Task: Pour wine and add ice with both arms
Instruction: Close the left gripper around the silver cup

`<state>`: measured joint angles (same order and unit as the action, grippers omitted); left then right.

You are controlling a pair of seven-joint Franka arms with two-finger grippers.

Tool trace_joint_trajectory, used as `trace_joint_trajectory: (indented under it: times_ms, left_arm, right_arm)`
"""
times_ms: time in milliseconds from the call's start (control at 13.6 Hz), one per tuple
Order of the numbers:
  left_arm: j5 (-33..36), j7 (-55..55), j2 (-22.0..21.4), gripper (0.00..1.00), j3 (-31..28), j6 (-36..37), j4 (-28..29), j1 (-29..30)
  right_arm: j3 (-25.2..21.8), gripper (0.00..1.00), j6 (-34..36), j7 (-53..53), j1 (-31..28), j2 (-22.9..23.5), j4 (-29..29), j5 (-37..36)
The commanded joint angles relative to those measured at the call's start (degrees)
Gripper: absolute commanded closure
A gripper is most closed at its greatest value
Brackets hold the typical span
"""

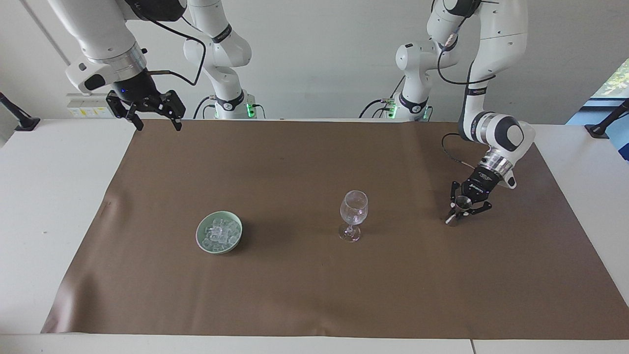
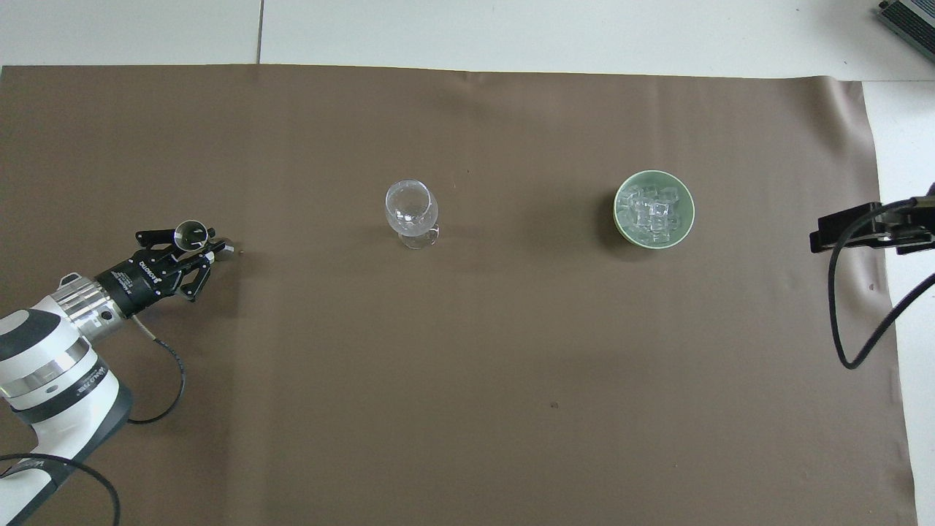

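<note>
The wine shows only as a small dark metal jigger (image 1: 452, 219) (image 2: 191, 233) on the brown mat toward the left arm's end. My left gripper (image 1: 462, 210) (image 2: 197, 245) reaches down at a slant and is shut on the jigger's waist. A clear stemmed wine glass (image 1: 354, 210) (image 2: 411, 208) stands upright mid-table. The ice (image 1: 219, 231) (image 2: 652, 212) lies heaped in a pale green bowl (image 1: 199, 237) (image 2: 618, 213) toward the right arm's end. My right gripper (image 1: 158, 125) hangs open and empty above the mat's corner by its own base.
The brown mat (image 1: 314, 285) covers most of the white table (image 1: 44, 206). Glass, bowl and jigger stand roughly in one row across it. A black cable (image 2: 847, 314) loops down at the right arm's end in the overhead view.
</note>
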<state>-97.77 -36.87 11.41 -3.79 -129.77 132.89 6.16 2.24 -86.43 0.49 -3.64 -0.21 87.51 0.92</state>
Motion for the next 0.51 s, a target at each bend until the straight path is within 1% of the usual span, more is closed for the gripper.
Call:
trace_joint_trajectory:
  times_ms: [0,73,440]
  left_arm:
    - [-1.3,0.1,0.6,0.96,-0.4,-1.2,-0.7,-1.2]
    - [-1.3,0.1,0.6,1.0,-0.5,-1.2,-0.8,-1.2]
    - [-1.2,-0.3,0.8,1.0,-0.5,-0.7,-1.2,-1.2]
  right_arm:
    - [0.1,0.0,-0.2,-0.3,-0.5,-0.9,1.2,0.5]
    - [0.2,0.0,-0.2,-0.3,-0.5,-0.9,1.2,0.5]
    - [0.2,0.0,-0.2,-0.3,-0.5,-0.9,1.2,0.5]
